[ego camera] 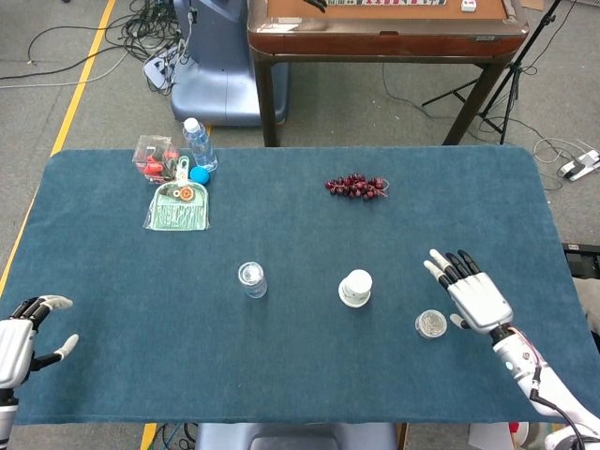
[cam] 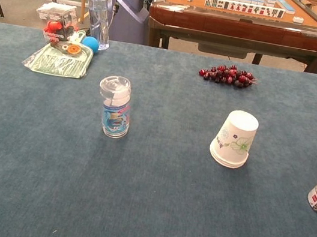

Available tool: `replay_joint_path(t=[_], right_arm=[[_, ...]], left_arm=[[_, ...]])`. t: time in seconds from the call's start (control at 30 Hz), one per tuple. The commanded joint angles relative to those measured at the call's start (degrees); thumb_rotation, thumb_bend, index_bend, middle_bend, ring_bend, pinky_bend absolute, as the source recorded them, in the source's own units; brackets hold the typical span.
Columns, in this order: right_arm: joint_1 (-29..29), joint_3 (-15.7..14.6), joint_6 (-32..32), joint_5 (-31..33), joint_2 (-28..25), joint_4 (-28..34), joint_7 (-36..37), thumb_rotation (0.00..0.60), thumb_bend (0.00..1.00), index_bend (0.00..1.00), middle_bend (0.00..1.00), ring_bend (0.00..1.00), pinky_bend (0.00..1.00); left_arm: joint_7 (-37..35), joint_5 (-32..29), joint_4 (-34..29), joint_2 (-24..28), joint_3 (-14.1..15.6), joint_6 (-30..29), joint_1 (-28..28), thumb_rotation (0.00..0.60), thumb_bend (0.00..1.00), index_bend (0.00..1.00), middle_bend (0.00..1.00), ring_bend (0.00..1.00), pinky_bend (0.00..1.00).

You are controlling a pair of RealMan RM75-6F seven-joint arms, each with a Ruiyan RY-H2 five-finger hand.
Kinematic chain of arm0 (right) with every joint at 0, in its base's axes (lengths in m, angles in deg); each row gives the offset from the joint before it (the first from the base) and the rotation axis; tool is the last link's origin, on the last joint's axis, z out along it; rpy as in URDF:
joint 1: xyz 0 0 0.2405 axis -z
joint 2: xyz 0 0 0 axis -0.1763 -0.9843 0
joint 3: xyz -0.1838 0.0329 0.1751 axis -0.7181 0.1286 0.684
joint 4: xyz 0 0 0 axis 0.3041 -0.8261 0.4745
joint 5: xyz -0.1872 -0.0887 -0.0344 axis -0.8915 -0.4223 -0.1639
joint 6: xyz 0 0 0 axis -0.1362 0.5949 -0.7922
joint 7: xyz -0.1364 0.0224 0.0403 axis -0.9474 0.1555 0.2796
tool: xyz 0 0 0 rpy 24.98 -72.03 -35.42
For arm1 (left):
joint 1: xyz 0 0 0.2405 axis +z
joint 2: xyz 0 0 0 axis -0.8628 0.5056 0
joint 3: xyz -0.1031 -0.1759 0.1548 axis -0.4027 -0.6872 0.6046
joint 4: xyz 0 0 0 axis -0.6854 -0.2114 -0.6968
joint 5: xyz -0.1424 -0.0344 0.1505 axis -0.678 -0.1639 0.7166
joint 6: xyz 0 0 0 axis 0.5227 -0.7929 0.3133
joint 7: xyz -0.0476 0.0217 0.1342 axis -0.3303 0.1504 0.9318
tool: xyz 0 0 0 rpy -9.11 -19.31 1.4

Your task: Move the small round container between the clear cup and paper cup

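My right hand hovers spread, holding nothing, just beside the small round container, which sits on the table right of the paper cup, outside the gap betw. clear cup & paper cup. Move not yet done; grasp, carry & placing left.

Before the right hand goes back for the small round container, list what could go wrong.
1. The small round container lies right of the paper cup, outside the gap. Carrying it in low could knock over the upside-down paper cup.
2. The right hand is open beside the container, not holding it. A shallow grasp on such a low thing may slip.
3. The clear cup is tall and narrow, so overshooting the gap could tip it.
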Motion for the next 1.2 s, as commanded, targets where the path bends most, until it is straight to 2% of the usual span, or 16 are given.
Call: replay_joint_path(t=[0.03, 0.4, 0.67, 0.73, 0.8, 0.87, 0.93, 1.0, 1.07, 1.1, 1.2], right_arm=[[1.5, -0.3, 1.3, -1.6, 1.5, -3.4, 1.6, 0.600, 0.00, 0.00, 0.00, 0.00, 0.02], [3.9, 0.4, 4.7, -5.5, 7.2, -12.8, 5.4, 0.600, 0.00, 0.00, 0.00, 0.00, 0.00], [4.7, 0.2, 5.5, -7.9, 10.1, -17.4, 7.5, 0.600, 0.00, 0.00, 0.00, 0.00, 0.00], [4.9, 0.6, 6.5, -8.3, 10.5, -18.1, 7.6, 0.600, 0.00, 0.00, 0.07, 0.01, 0.05], [5.2, 1.4, 7.6, -8.4, 10.8, -18.5, 7.7, 0.600, 0.00, 0.03, 0.22, 0.09, 0.20], [5.2, 1.8, 7.8, -8.3, 10.7, -18.6, 7.4, 0.600, 0.00, 0.18, 0.47, 0.32, 0.43], [5.2, 2.3, 7.5, -7.9, 10.4, -18.2, 6.1, 0.600, 0.00, 0.41, 0.69, 0.55, 0.62], [5.3, 2.6, 7.0, -7.4, 10.1, -17.8, 4.7, 0.600, 0.00, 0.69, 0.91, 0.78, 0.82], [5.5, 2.8, 6.3, -6.5, 10.0, -17.4, 3.7, 0.600, 0.00, 0.84, 0.99, 0.91, 0.94], [5.6, 3.0, 6.0, -6.2, 9.9, -17.2, 3.4, 0.600, 0.00, 0.89, 1.00, 0.96, 0.98], [5.8, 3.2, 4.8, -5.1, 9.7, -16.4, 2.5, 0.600, 0.00, 0.97, 1.00, 1.00, 1.00]], left_arm=[[0.5, 0.6, -0.4, 0.0, 0.2, -0.3, 0.0, 0.600, 0.24, 0.35, 0.35, 0.30, 0.55], [1.2, 1.6, -1.0, 0.0, 0.5, -0.8, 0.1, 0.600, 0.24, 0.35, 0.35, 0.30, 0.55], [0.4, 1.1, -1.1, 0.3, 0.3, -0.6, 0.1, 0.600, 0.24, 0.35, 0.35, 0.30, 0.55], [0.3, 0.9, -1.1, 0.3, 0.3, -0.5, 0.1, 0.600, 0.24, 0.35, 0.35, 0.30, 0.55], [0.3, 0.9, -1.0, 0.3, 0.3, -0.5, 0.1, 0.600, 0.24, 0.36, 0.35, 0.30, 0.55], [0.3, 1.0, -1.0, 0.3, 0.3, -0.4, 0.0, 0.600, 0.24, 0.36, 0.35, 0.30, 0.55], [0.3, 0.9, -1.0, 0.3, 0.4, -0.4, 0.0, 0.600, 0.24, 0.35, 0.35, 0.30, 0.55], [0.4, 0.9, -1.0, 0.3, 0.3, -0.4, 0.0, 0.600, 0.24, 0.35, 0.35, 0.30, 0.55], [0.4, 0.9, -1.1, 0.4, 0.3, -0.4, 0.1, 0.600, 0.24, 0.35, 0.35, 0.30, 0.55], [0.4, 0.9, -1.2, 0.4, 0.3, -0.5, 0.1, 0.600, 0.24, 0.35, 0.35, 0.30, 0.55], [0.4, 0.8, -1.3, 0.4, 0.3, -0.4, 0.1, 0.600, 0.24, 0.36, 0.35, 0.30, 0.55]])
